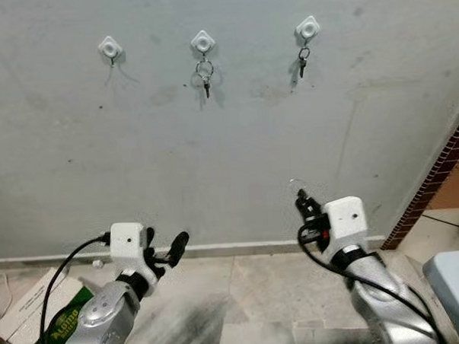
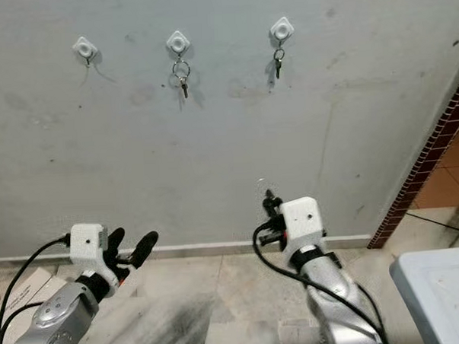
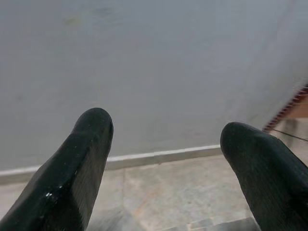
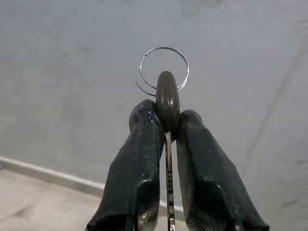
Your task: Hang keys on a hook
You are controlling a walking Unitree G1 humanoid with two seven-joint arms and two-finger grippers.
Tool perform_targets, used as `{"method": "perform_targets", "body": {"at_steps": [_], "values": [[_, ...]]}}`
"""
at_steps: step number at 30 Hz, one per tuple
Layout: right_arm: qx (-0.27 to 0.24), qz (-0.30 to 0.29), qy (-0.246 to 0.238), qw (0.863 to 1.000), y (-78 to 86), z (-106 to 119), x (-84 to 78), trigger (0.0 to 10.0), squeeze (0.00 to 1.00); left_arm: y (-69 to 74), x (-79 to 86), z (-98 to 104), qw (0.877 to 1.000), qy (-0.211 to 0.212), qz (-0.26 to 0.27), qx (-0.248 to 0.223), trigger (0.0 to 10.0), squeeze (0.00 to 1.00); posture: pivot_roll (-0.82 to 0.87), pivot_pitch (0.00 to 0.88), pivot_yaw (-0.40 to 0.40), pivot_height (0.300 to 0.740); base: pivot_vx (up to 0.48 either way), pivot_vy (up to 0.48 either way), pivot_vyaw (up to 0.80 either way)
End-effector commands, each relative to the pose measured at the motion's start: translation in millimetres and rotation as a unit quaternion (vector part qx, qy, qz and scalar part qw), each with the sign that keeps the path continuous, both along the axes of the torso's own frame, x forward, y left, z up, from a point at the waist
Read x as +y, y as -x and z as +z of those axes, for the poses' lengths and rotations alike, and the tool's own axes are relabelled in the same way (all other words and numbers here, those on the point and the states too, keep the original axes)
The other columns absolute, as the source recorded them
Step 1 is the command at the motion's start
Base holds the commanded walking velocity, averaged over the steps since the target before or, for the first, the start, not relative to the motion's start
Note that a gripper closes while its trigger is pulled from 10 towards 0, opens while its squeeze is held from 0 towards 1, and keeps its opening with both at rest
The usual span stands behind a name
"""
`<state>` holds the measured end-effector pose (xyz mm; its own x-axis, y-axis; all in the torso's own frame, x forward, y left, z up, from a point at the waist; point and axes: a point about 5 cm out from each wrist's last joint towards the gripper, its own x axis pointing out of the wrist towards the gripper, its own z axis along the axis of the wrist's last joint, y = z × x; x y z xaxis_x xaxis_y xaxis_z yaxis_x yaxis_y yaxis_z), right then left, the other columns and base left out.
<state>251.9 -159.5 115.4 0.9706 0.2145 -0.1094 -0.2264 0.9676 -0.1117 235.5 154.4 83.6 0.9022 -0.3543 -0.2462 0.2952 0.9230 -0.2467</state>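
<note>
The right gripper [image 4: 166,122] has its two black fingers [image 4: 139,163] pressed together on a key [image 4: 167,98]. The dark head of the key stands out above the fingertips, and a thin wire ring [image 4: 163,70] passes through it and rises free above. The metal blade of the key goes down between the fingers. In the head view this gripper is low in front of the grey wall [image 1: 229,157], near the skirting, well below the hooks.

On the wall there are three white hooks in a row. The left hook [image 1: 110,48] carries nothing that I can see. The middle hook [image 1: 202,41] holds a ring with keys [image 1: 205,75], and the right hook [image 1: 308,27] holds another small key [image 1: 303,60].

The left gripper [image 1: 166,249] is also low, near the floor, with its fingers [image 3: 82,159] spread wide apart and nothing between them. A cardboard box [image 1: 37,310] lies on the tiled floor beside the left arm.
</note>
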Motion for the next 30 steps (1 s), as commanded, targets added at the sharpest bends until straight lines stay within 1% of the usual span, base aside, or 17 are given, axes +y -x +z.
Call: {"method": "perform_targets", "body": {"at_steps": [1, 3, 4, 5, 7, 8, 11, 12, 18, 23, 26, 29, 30], "values": [[-0.013, 0.003, 0.0, 1.0, 0.9, 8.8, 0.4, 10.0, 0.0, 2.8, 3.1, 2.7, 1.0, -0.006, -0.009, 0.004, 10.0, 0.0, -0.03, 0.028, 0.066, 0.74, 0.0, 0.469, 0.0], [-0.011, -0.003, 0.007, 1.0, 3.5, 9.8, -8.4, 10.0, 0.0, 4.0, 0.0, 5.5, 0.999, -0.011, -0.033, 0.004, 10.0, 0.0, -0.03, 0.029, 0.066, 0.74, 0.0, 0.474, 0.0], [-0.011, -0.003, 0.007, 1.0, 3.5, 9.8, -8.4, 10.0, 0.0, 4.0, 0.0, 5.5, 0.999, -0.011, -0.033, 0.004, 10.0, 0.0, -0.03, 0.029, 0.066, 0.74, 0.0, 0.48, 0.0], [-0.004, -0.004, 0.014, 1.0, 4.9, 6.5, -14.2, 10.0, 0.0, 3.6, -0.6, 6.0, 0.999, -0.014, -0.041, 0.004, 10.0, 0.0, -0.03, 0.03, 0.069, 0.74, 0.0, 0.48, 0.0], [0.006, -0.002, 0.021, 1.0, 6.8, 1.8, -20.5, 10.0, 0.0, 3.3, -1.1, 6.3, 0.999, -0.016, -0.05, 0.004, 10.0, 0.0, -0.03, 0.03, 0.069, 0.74, 0.0, 0.48, 0.0], [0.006, -0.002, 0.021, 1.0, 6.8, 1.8, -20.5, 10.0, 0.0, 3.3, -1.1, 6.3, 0.999, -0.016, -0.05, 0.004, 10.0, 0.0, -0.03, 0.03, 0.069, 0.74, 0.0, 0.48, 0.0], [0.024, -0.029, 0.022, 0.999, 5.8, -5.8, -35.2, 10.0, 0.0, 2.5, -0.6, 4.8, 0.999, -0.017, -0.045, 0.009, 10.0, 0.0, -0.03, 0.026, 0.074, 0.74, 0.0, 0.48, 0.0], [0.03, -0.042, 0.015, 0.999, 6.3, -8.4, -39.4, 10.0, 0.0, 3.2, -1.5, 3.9, 0.999, -0.015, -0.042, 0.012, 10.0, 0.0, -0.03, 0.026, 0.074, 0.74, 0.0, 0.48, 0.0], [0.035, -0.05, 0.007, 0.998, 9.7, -12.4, -35.5, 10.0, 0.0, 5.0, -4.9, 2.1, 0.999, -0.014, -0.04, 0.013, 10.0, 0.0, -0.04, 0.021, 0.07, 0.74, 0.0, 0.48, 0.0], [0.033, -0.038, 0.012, 0.999, 10.4, -12.7, -31.4, 10.0, 0.0, 4.7, -4.8, 2.1, 0.999, -0.015, -0.037, 0.013, 10.0, 0.0, -0.04, 0.022, 0.065, 0.74, 0.0, 0.48, 0.0], [0.025, -0.044, 0.012, 0.999, 3.6, -9.7, -33.5, 10.0, 0.0, 2.8, -0.9, -0.9, 0.999, -0.019, -0.023, 0.015, 10.0, 0.0, -0.05, 0.016, 0.06, 0.74, 0.0, 0.48, 0.0], [0.019, -0.048, 0.011, 0.999, 0.6, -6.9, -33.2, 10.0, 0.0, 1.6, -0.9, -1.7, 1.0, -0.018, -0.017, 0.015, 10.0, 0.0, -0.05, 0.013, 0.058, 0.74, 0.0, 0.48, 0.0], [0.012, -0.05, 0.01, 0.999, -1.9, -3.8, -31.9, 10.0, 0.0, -0.7, -2.4, -0.4, 1.0, -0.022, -0.013, 0.005, 10.0, 0.0, -0.05, 0.01, 0.055, 0.74, 0.0, 0.48, 0.0]]}}
